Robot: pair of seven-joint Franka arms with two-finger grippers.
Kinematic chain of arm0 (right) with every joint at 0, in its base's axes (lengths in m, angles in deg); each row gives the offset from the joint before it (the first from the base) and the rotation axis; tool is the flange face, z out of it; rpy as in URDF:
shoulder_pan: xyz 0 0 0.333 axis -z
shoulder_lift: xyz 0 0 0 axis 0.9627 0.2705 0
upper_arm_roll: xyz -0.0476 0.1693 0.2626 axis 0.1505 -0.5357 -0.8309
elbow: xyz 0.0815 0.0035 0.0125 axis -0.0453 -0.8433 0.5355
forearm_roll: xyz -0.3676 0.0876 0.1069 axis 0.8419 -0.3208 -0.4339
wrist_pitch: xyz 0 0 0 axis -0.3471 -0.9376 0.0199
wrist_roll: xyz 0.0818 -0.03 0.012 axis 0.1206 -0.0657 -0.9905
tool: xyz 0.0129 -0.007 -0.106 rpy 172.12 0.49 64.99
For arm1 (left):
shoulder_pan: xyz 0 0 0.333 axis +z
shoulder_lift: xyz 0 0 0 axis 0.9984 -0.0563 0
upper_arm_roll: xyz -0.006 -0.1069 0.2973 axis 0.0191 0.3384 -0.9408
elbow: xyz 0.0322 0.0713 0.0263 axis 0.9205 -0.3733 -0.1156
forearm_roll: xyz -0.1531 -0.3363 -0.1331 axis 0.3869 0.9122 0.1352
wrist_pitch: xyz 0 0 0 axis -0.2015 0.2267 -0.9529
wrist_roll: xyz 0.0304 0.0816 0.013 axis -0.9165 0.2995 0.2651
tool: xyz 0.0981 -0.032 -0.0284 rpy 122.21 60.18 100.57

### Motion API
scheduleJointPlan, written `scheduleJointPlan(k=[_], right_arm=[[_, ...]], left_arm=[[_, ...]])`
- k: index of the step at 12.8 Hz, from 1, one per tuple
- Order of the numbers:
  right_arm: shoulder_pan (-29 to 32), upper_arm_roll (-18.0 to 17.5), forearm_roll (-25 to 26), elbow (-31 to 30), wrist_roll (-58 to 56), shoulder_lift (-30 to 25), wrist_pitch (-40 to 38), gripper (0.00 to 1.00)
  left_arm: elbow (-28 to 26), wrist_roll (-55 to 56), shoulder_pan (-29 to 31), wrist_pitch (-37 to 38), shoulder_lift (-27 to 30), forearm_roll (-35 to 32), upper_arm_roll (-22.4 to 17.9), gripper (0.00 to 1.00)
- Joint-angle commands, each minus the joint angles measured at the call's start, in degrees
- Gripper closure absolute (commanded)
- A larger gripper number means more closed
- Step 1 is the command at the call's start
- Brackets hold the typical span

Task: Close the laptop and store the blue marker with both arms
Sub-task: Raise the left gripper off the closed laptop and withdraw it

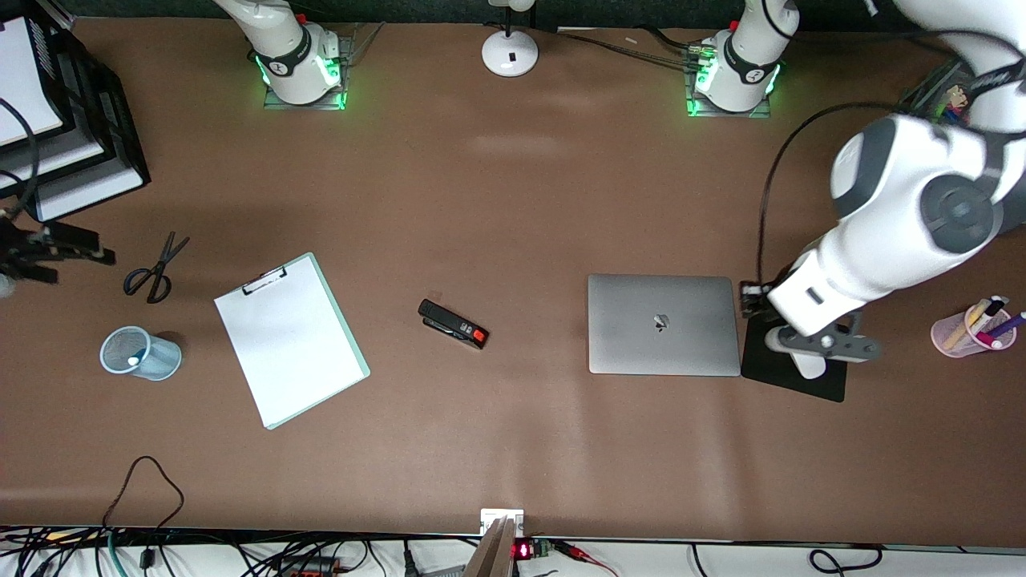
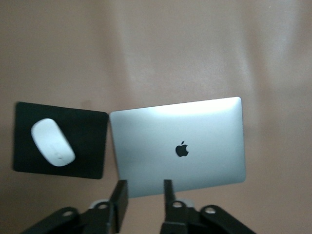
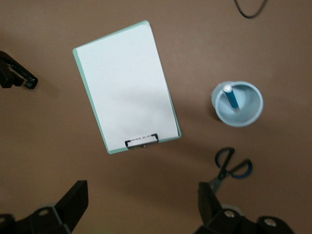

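Observation:
The silver-grey laptop lies shut on the table with its apple logo up; the left wrist view shows the lid too. My left gripper hangs at the laptop's edge toward the left arm's end. In its own wrist view the left gripper is open, with nothing between its fingers. The blue marker stands white end up in a light-blue cup, at the right arm's end. My right gripper is open, high over the table near the scissors.
A white mouse lies on a black mouse pad beside the laptop. A pink cup of markers stands at the left arm's end. A clipboard, stapler, scissors, paper trays and lamp base are also on the table.

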Motion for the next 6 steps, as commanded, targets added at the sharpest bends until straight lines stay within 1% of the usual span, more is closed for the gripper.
scheduleJointPlan(k=[1, 2, 3, 4, 6], right_arm=[[-1.10, -0.07, 4.13, 0.04, 9.17, -3.51, -3.97, 0.00], [-2.32, 0.02, 6.31, -0.57, 11.64, -5.18, -5.98, 0.00], [-3.29, -0.07, 9.55, -2.40, 14.10, -7.28, -6.26, 0.00], [-3.91, -0.07, 11.41, -5.21, 14.91, -9.91, -4.79, 0.00], [-3.91, 0.02, 11.70, -10.92, 15.00, -13.53, 0.39, 0.00]], left_arm=[[1.59, -7.22, 2.71, 8.18, 3.92, -1.27, 0.28, 0.00], [3.70, -11.26, 2.73, 12.14, 4.37, -1.36, 0.72, 0.00], [6.33, -13.56, 2.64, 14.62, 4.55, -1.10, 0.72, 0.00], [7.40, -12.19, 2.73, 14.91, 4.63, -0.75, 0.38, 0.00], [8.72, -10.86, 3.08, 15.00, 4.11, -1.27, -0.15, 0.00]])
